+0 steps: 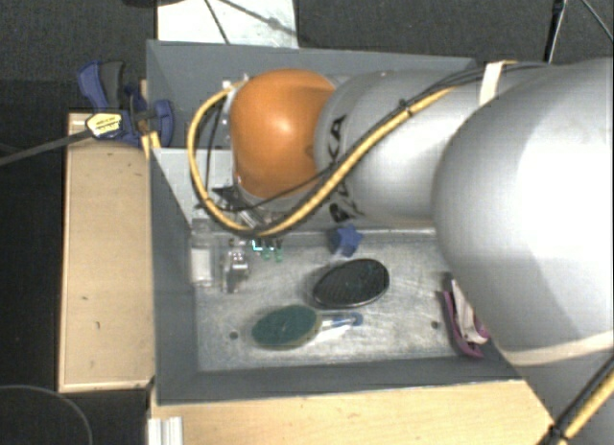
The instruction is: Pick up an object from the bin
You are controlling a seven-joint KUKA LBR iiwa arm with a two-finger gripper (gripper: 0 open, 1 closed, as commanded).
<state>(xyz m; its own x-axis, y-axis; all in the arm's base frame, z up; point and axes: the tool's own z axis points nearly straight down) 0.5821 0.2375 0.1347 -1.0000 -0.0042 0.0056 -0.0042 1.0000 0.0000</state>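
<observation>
- Gripper (219,263) low at the left side of the grey bin (336,381), close by its left wall, beneath the arm's orange wrist cover (278,131) and looping yellow cable (206,194).
- Open or closed: cannot tell from this angle.
- Bare bin floor just beside and in front of the gripper.
- Nearest to it: green round pad (285,326) with a pale, blue-tipped handle, flat on the floor near the front wall, toward the front and right of the gripper and apart from it.
- Next nearest: dark oval disc (350,283), flat near the middle of the floor, to the right of the gripper, just behind the green pad's handle.
- Small blue piece (343,239) near the back wall, just behind the dark disc, at the arm's lower edge.
- Purple-and-pink thing (462,323) at the right side of the floor, partly hidden by the arm, well apart from the gripper.
</observation>
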